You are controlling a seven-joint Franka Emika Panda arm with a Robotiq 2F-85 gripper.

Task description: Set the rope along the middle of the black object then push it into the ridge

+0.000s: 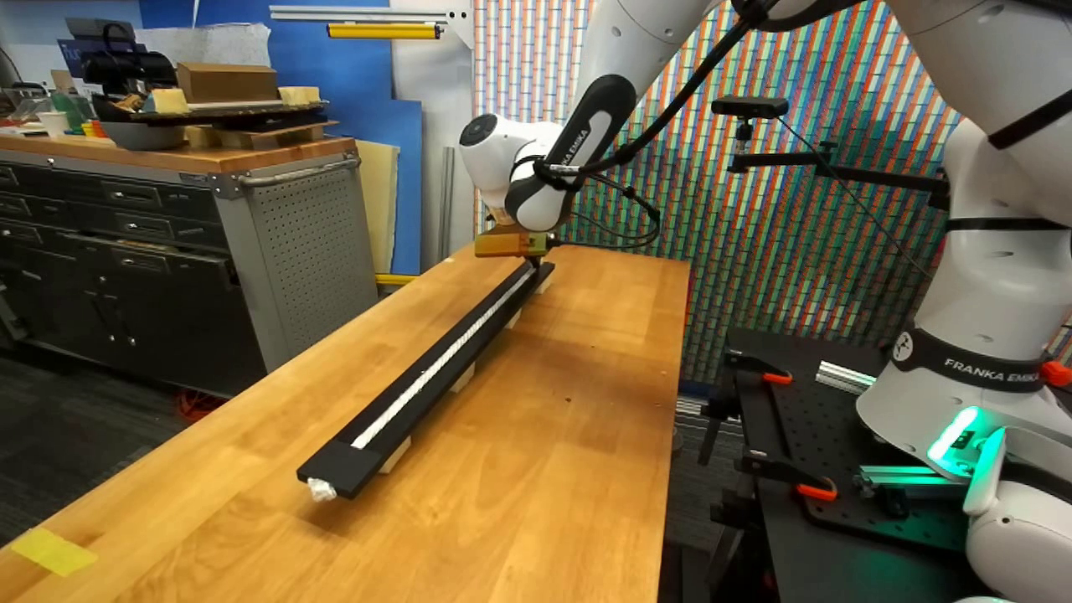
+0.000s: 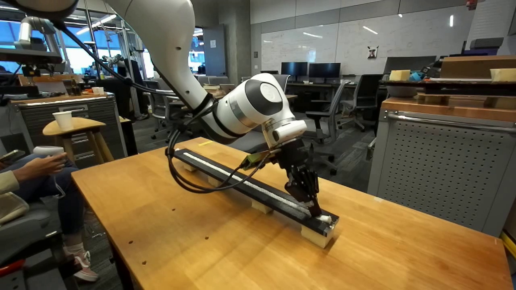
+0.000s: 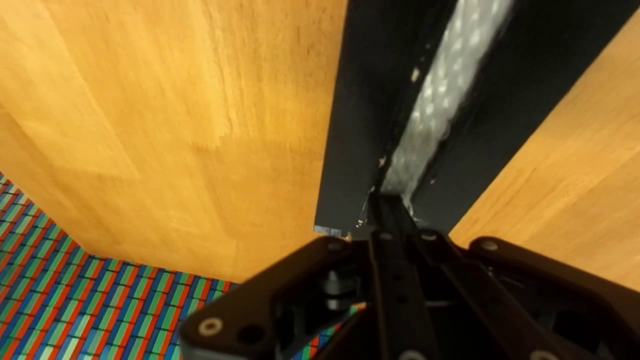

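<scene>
Rope runs beneath the end effector, which is fully closed and empty.

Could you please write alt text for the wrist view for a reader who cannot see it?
Closed black jaws reach down to a white rope near one end of a black bar; the rope runs along the bar's middle. A wooden table lies below, with a multicoloured patterned surface at lower left.

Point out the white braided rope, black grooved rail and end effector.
White braided rope [image 3: 442,95], in the wrist view: top face.
Black grooved rail [image 1: 454,365], in an exterior view: strip beside the rope.
End effector [image 2: 315,213], in an exterior view: between its shut fingertips.
</scene>
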